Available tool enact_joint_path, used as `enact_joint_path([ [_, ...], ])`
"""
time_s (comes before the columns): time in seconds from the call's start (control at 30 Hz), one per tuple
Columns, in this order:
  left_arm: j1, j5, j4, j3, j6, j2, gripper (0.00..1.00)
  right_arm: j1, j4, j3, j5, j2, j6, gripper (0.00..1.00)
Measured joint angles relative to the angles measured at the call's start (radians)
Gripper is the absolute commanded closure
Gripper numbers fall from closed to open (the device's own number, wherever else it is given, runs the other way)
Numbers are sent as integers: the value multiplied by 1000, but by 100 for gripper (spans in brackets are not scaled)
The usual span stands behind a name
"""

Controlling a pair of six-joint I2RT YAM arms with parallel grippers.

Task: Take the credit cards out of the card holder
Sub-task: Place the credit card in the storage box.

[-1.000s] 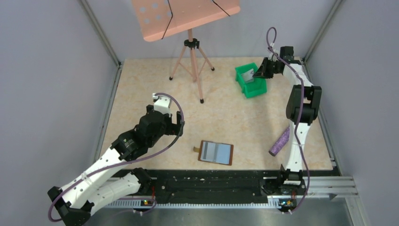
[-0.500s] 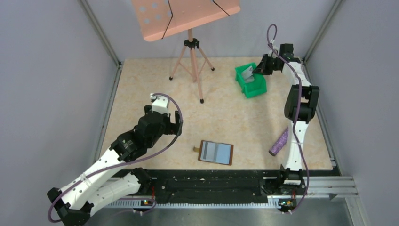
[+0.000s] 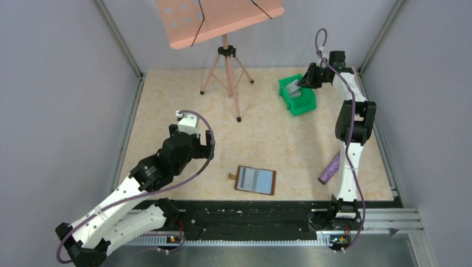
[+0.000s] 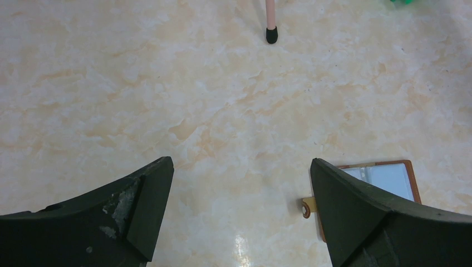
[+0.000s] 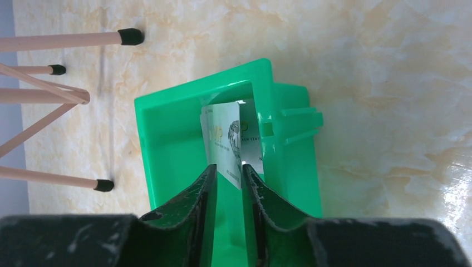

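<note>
Card holder [image 3: 255, 180]: in the top view it lies open on the table [image 3: 278, 144] near the front edge; whether cards remain inside cannot be confirmed. Right gripper [image 3: 305, 83] is over the bin [image 3: 303, 107].

Left wrist view: left gripper [image 4: 240, 163] is spread wide and empty, with the holder partly hidden behind one finger.

Right wrist view: right gripper is releasing one card [image 5: 225, 139], low inside the bin. Risk: if released tilted, the card may prop against the bin wall or cling to a pad.
</note>
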Motion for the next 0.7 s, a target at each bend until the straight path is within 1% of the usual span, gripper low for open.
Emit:
enact_joint_path([
  [0.17,0,-4,0,-1,-3,-2,1,0,-1,13,40,0,21,63],
  [0.23,0,-4,0,-1,-10,-2,1,4,-1,19,63,0,31,62],
  [0.47,0,4,-5,-1,-63,2,2,5,-23,78,126,-1,59,58],
  [0.7,0,20,-24,-1,-134,5,3,6,-43,90,152,-11,72,57],
])
